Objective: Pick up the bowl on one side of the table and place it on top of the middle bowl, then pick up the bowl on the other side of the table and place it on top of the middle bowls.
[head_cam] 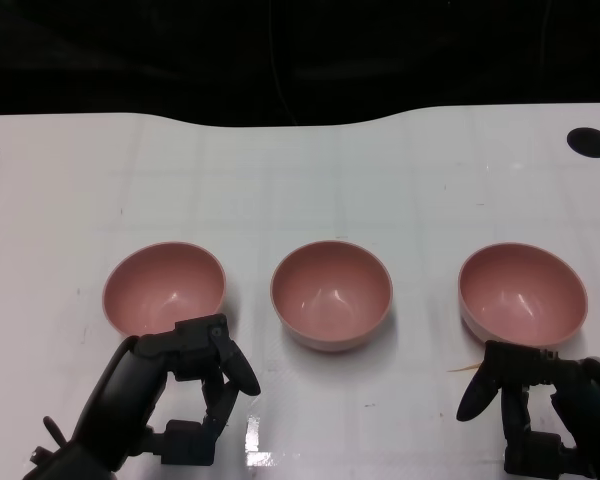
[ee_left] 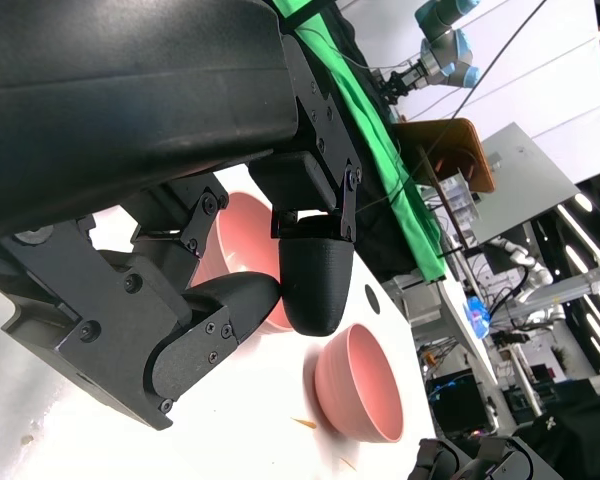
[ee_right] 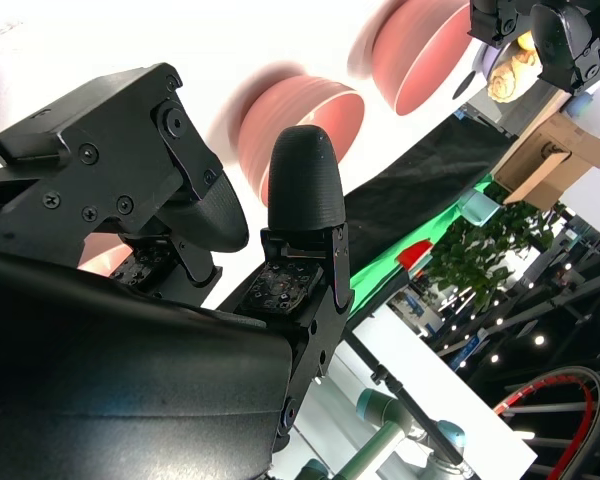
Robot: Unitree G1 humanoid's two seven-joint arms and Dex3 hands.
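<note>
Head view: three bowls apart in a row, both hands empty

Head view shows the white table [head_cam: 300, 190] carrying three pink bowls in a line across it, none stacked, each well apart from its neighbour. The left bowl [head_cam: 164, 287] sits just beyond the left hand [head_cam: 195, 385]; the middle bowl [head_cam: 331, 294] stands between the two hands' reach; the right bowl [head_cam: 522, 291] sits just beyond the right hand [head_cam: 525, 405].

Left hand: fingers closed and slightly curled, nothing between them, not touching the near rim of its bowl. Left wrist view agrees, with a fingertip [ee_left: 316, 285] hanging in front of the bowl and no contact visible. Right hand: fingers likewise closed, holding nothing, just short of the right bowl. Neither stacking step is begun.

Handling, judged from appearance: the bowls look like rigid, thin-walled plastic or melamine, smooth and faintly glossy, so probably light, stiff and somewhat slippery. The rounded outer wall gives little purchase. The best hold is likely a pinch over the near rim, thumb inside and fingers outside. A light bowl may skid on the table if pushed before the pinch closes
</note>
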